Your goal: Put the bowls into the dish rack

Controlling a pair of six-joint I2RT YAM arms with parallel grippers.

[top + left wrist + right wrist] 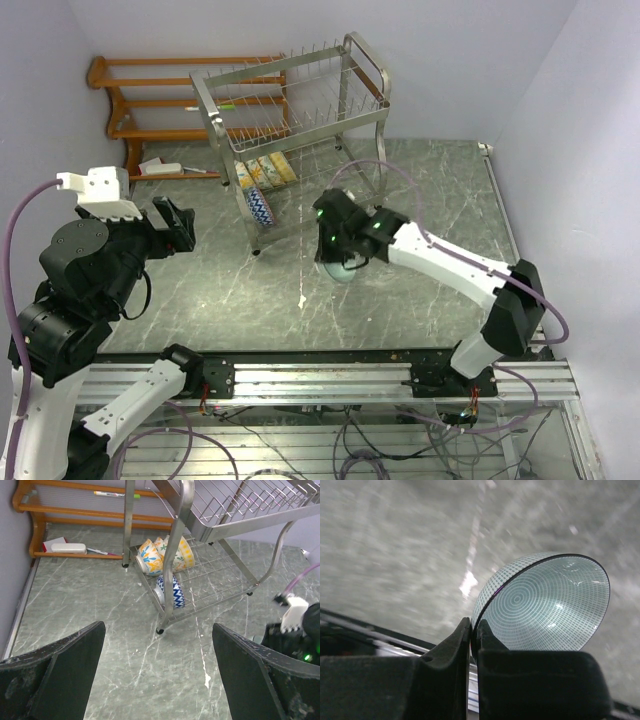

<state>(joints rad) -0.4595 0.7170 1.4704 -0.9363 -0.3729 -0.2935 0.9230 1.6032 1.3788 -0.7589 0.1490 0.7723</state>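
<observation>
Currently your right gripper (474,630) is pinched almost closed on the rim of the pale mint bowl (545,605), one finger inside and one outside. The bowl appears to be lifted off the table (420,180). That thin edge hold is your main risk: glazed ceramic can pivot or slip out if you swing or tilt quickly. The dish rack (290,110) sits at 11 o'clock from the bowl. Its lower tier already carries the patterned bowls (162,555), so a low approach could knock them or catch a steel leg. Your left gripper (160,680) stands wide open, holding nothing, off at 9 o'clock. No brand, label or writing is readable anywhere.
</observation>
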